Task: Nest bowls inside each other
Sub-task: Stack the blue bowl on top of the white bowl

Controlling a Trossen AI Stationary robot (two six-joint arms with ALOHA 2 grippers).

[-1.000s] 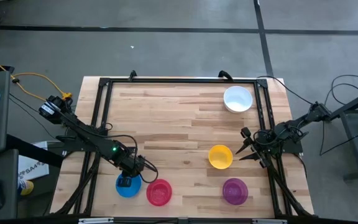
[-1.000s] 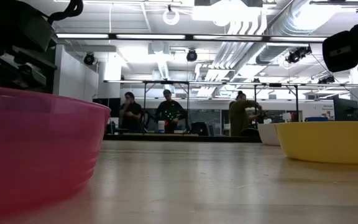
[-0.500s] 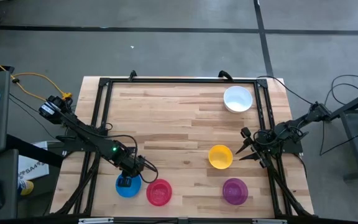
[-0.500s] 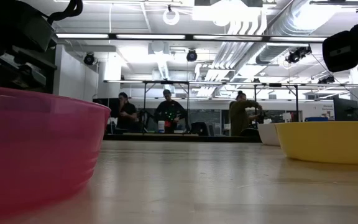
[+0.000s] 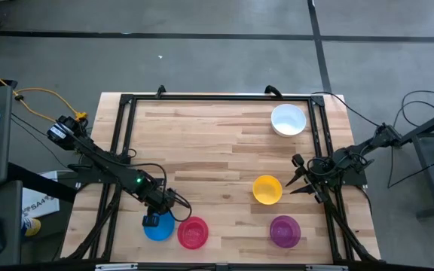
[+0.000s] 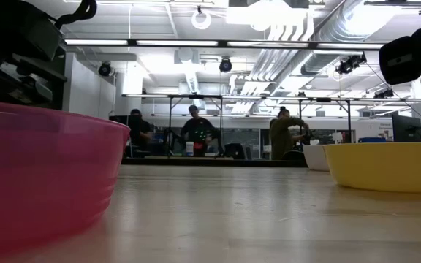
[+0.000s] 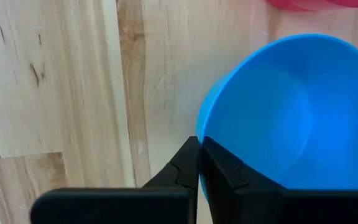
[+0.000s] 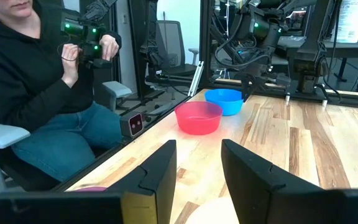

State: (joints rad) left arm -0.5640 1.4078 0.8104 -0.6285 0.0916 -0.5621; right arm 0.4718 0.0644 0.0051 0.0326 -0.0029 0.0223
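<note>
We start from the blue bowl [image 5: 157,226], which sits at the near left corner of the table [image 5: 217,150], just beside the pinkish red bowl [image 5: 193,232]; whether their rims touch we cannot tell from above. Our left gripper [image 7: 200,163] has its two fingers pressed together on the blue bowl's rim, pinching the wall at its far side, with the red one off to the right. In the left wrist view the bowl spreads out ahead of the fingertips, with a sliver of red beyond it, so the red bowl lies to one side of the blue one, not opposite the grip.

That is the relation we judge the next move turns on: the held bowl has to be lifted and carried over its own width to come down into the neighbour. A round bowl has no long axis to align, only the rim to keep level as it rises.

Farther out, the yellow bowl [image 5: 267,189] stands right of centre, the purple-magenta bowl [image 5: 285,230] nearer the front edge below it, and the white bowl [image 5: 288,120] well apart toward the far right corner. Our right gripper [image 5: 298,181] waits with fingers part open, holding nothing, just beside the yellow bowl, clearly the nearer arm for those three.

A seated person [image 8: 36,81] shows beyond the table's edge.
</note>
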